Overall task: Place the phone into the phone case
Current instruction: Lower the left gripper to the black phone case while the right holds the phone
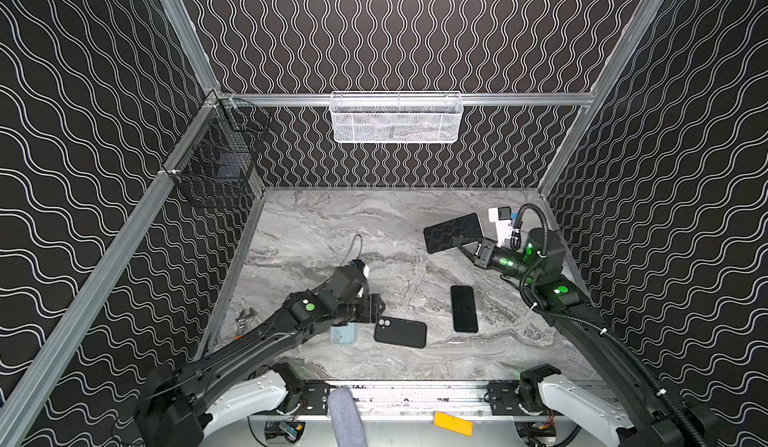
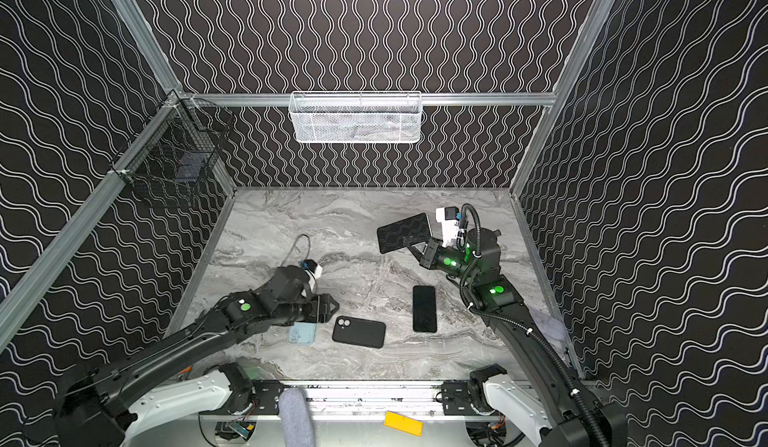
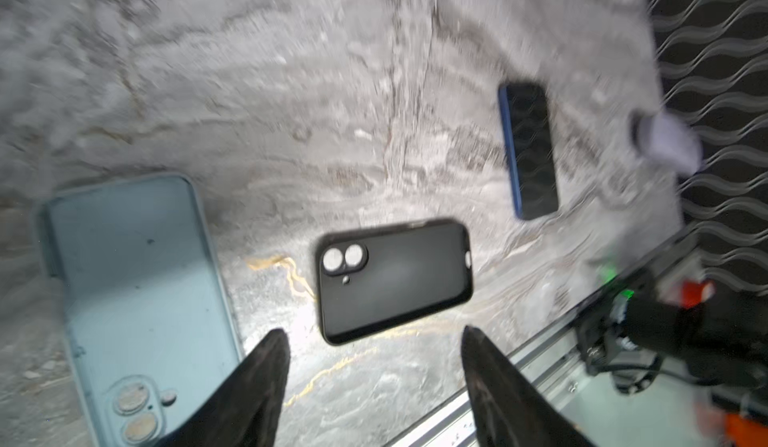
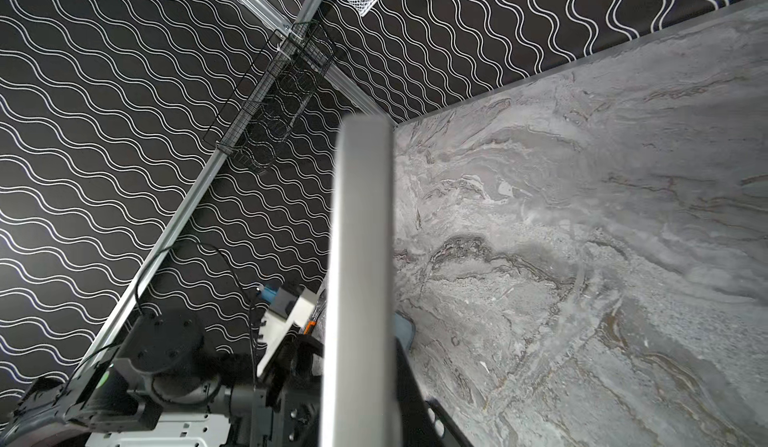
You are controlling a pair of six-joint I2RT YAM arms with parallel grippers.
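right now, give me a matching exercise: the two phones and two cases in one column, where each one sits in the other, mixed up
Things:
1. black case
2. light blue case
3. blue-edged phone
4. silver-edged phone

Places:
A. gripped by the right claw
B. partly covered by the left claw in both top views
C. screen up on the table, nothing touching it
D. on the table, between the other case and a phone

Pairs: 1-D, 2-B, 3-C, 4-A
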